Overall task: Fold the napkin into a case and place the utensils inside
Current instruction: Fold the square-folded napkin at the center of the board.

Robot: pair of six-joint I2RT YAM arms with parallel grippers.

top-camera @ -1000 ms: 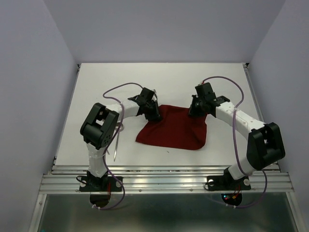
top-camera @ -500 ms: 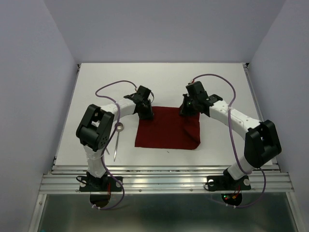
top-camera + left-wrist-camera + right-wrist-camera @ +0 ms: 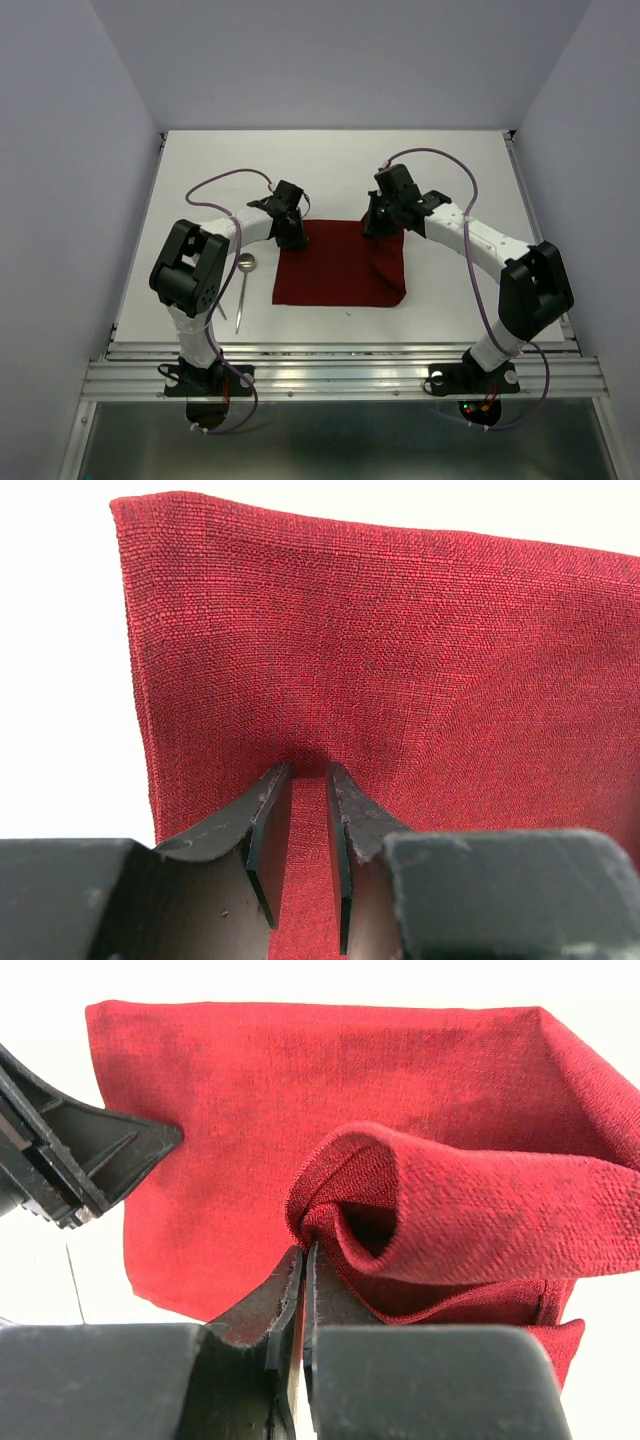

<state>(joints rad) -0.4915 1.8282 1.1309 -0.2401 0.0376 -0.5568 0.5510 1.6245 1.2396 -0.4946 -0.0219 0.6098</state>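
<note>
Napkin [image 3: 335,272] lies on the bench [image 3: 450,170], dead centre between the 2 arms. It's mostly flat, no long strip yet, so I'd call this early folding.

Left jaws are down on its far-left corner. They're narrowed to a slim slot with cloth lying flat under the tips, which doesn't look like a pinch of the edge. Right jaws are at the far-right corner, squeezed fully together on a rolled lip of cloth, and that side curls over itself toward the middle.

Why both at the far edge? Prob. so the 2 corners travel together & the crease comes out straight, not skewed.

Utensils [image 3: 241,298] are parked left of the cloth, near it but apart, beside the left arm [image 3: 190,270]. That keeps them out of the fold's way, w/ an easy pick later, I'd guess. Spoon [image 3: 246,262] bowl shows, but the thin shaft below it could be 1 piece or 2, too small to tell.

Hidden bits: the far hem sits under both wrists in the top view, so the exact tip positions show only on the wrist cams. Whatever lies beneath the curled flap is covered, & the layers in that roll are hard to count.
</note>
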